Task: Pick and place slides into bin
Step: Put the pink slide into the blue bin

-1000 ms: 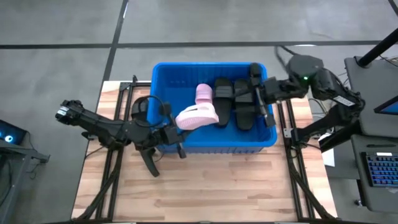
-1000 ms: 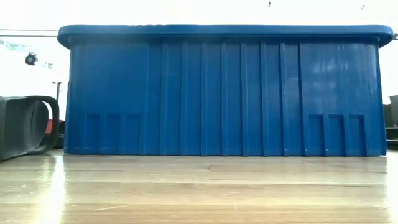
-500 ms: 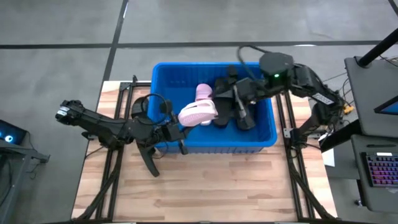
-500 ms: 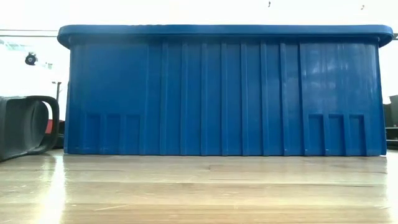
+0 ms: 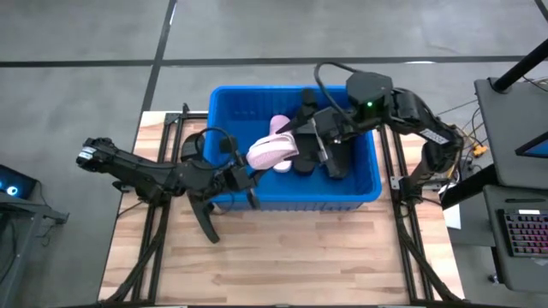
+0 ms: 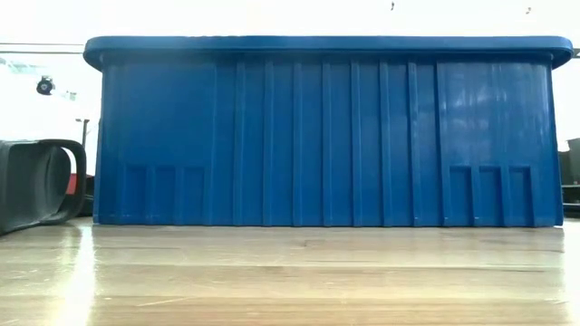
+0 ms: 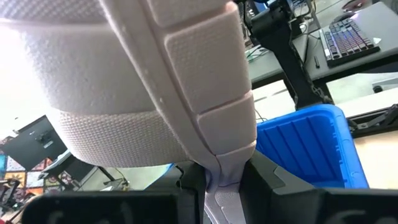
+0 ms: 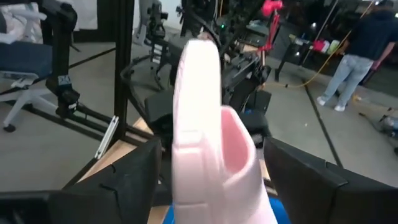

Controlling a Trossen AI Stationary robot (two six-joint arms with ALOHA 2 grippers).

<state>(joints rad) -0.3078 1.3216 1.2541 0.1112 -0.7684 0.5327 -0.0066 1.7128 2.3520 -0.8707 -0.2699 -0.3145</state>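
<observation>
The blue bin [image 5: 231,111] stands at the table's far middle; the low view shows its front wall [image 6: 326,136]. Inside lie a pink slide [image 5: 281,127] and black slides [image 5: 336,154]. My left gripper [image 5: 248,178] reaches over the bin's left wall and is shut on a second pink slide [image 5: 272,152], held above the bin. My right gripper [image 5: 310,145] is open over the bin. Its fingers [image 8: 134,180] stand on either side of that slide [image 8: 205,137] without touching it. A black slide [image 6: 36,186] rests on the table left of the bin. My left gripper pinches the edge of the pink slide's sole [image 7: 221,177] between its two fingers, at the end of the slide nearest the table's left. The fingers come level from the table's left. The slide is lifted clear above the bin's inside and sticks out toward my right gripper.
A dark, long object [image 5: 205,224] lies on the wooden table [image 5: 282,257] by the bin's near left corner. Metal frames run along both table sides. Desks and a keyboard [image 5: 522,239] stand at the right. A person [image 8: 348,62] stands far off in the room.
My right gripper has gone from the bin's right wall toward the table's left, across the bin, up to the pink slide in my left gripper. My left gripper has kept its hold on the slide.
</observation>
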